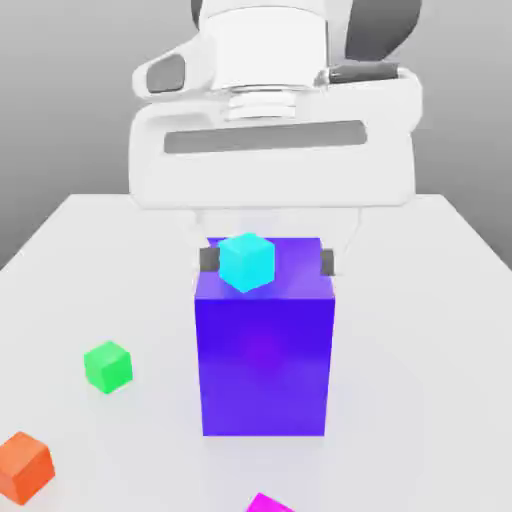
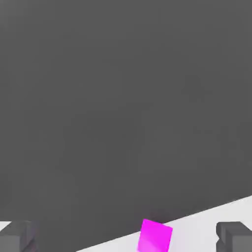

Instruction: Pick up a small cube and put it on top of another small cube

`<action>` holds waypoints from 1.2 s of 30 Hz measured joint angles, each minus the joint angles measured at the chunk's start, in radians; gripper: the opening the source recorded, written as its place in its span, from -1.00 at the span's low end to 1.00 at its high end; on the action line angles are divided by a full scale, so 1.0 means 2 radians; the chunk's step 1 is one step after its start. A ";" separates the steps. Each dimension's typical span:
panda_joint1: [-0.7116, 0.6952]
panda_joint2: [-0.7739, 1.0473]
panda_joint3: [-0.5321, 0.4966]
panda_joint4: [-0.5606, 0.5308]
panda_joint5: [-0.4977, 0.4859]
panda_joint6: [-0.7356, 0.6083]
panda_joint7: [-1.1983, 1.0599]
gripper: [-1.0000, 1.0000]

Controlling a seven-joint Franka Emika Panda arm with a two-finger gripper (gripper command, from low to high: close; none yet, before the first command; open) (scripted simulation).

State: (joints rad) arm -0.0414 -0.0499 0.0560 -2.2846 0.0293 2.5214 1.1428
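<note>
The small magenta-pink cube (image 1: 268,503) lies on the white table (image 1: 420,330) at the near edge of the exterior view, just in front of the big blue-violet block (image 1: 265,350). A small cyan cube (image 1: 246,261) sits on top of that block. My gripper (image 1: 267,262) hangs high in front of the block, open, with one dark fingertip (image 1: 208,262) on each side of the block's top. In the hand view the magenta cube (image 2: 155,236) lies on the table between the two fingertips (image 2: 236,236) of the gripper (image 2: 127,236), nearer to one of them, and they hold nothing.
A green cube (image 1: 108,366) rests on the table at the exterior view's left. An orange cube (image 1: 24,467) lies nearer, at the left corner. Nothing stands between my hand and the magenta cube.
</note>
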 joint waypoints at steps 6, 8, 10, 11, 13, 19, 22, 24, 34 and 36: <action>0.008 0.109 -0.006 0.002 -0.013 0.032 0.062 0.00; 0.013 0.145 -0.010 0.003 -0.016 0.043 0.082 0.00; 0.018 0.181 -0.016 0.004 -0.019 0.054 0.101 0.00; 0.020 0.199 -0.018 0.005 -0.020 0.061 0.109 0.00; 0.022 0.235 -0.020 0.011 -0.022 0.084 0.115 0.00; 0.024 0.285 -0.022 0.021 -0.023 0.121 0.118 -1.00; 0.024 0.291 -0.022 0.022 -0.023 0.127 0.118 -1.00; 0.023 0.274 -0.021 0.018 -0.023 0.113 0.118 -1.00; -0.049 0.110 -0.075 -0.102 -0.014 0.069 0.069 -1.00; -0.071 0.078 -0.096 -0.136 -0.017 0.071 0.057 -1.00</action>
State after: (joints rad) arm -0.1839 0.1053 -0.1354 -2.5573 -0.0047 2.6634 1.2577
